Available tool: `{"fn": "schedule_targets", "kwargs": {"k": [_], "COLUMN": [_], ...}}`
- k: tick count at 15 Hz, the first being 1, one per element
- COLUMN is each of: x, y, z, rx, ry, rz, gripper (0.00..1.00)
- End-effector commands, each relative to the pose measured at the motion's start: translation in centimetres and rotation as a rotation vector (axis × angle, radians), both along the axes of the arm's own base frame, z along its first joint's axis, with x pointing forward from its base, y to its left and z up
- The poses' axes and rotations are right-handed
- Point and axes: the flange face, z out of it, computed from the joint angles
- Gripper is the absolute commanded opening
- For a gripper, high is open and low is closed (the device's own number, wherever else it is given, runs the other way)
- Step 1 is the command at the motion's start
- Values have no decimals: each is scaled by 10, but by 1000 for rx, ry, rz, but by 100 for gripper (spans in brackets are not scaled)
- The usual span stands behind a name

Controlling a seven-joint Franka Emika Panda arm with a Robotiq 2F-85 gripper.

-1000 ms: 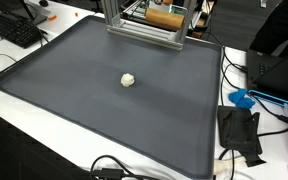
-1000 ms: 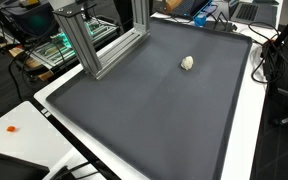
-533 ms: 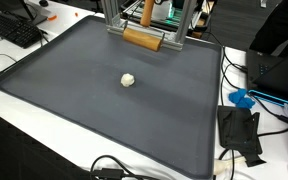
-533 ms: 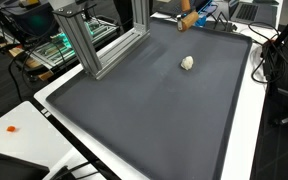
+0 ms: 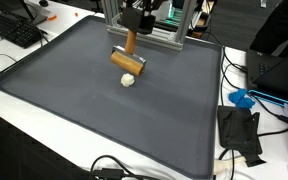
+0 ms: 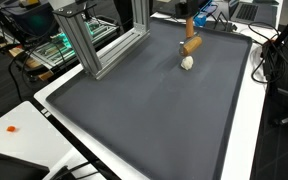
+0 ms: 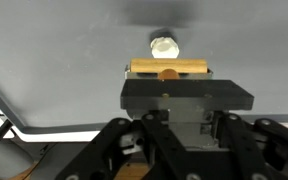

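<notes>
Narrow-set fingers of black gripper [image 5: 134, 24] are clamping the handle of tan wooden T-shaped roller [image 5: 128, 63]. Its cylinder is hovering just beside small white dough lump [image 5: 129, 80], which is lying on dark grey mat [image 5: 74, 100].

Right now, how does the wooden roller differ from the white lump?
The wooden roller is a brown, smooth cylinder; the white lump is pale, rounded and irregular. The roller is wider than the lump. The roller is held by the gripper; the lump lies free on the gray mat. They are close together.
</notes>
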Motion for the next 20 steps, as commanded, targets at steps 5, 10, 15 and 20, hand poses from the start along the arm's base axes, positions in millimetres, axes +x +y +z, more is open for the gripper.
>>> {"fn": "schedule_targets", "kwargs": {"k": [5, 10, 15, 20], "x": [25, 22, 16, 10], "y": [-2, -6, -7, -5], "z": [-33, -46, -53, -57], "rx": [4, -4, -6, -7], "ry": [31, 80, 121, 162], "rz": [-47, -53, -52, -45], "gripper": [22, 22, 22, 22]}}
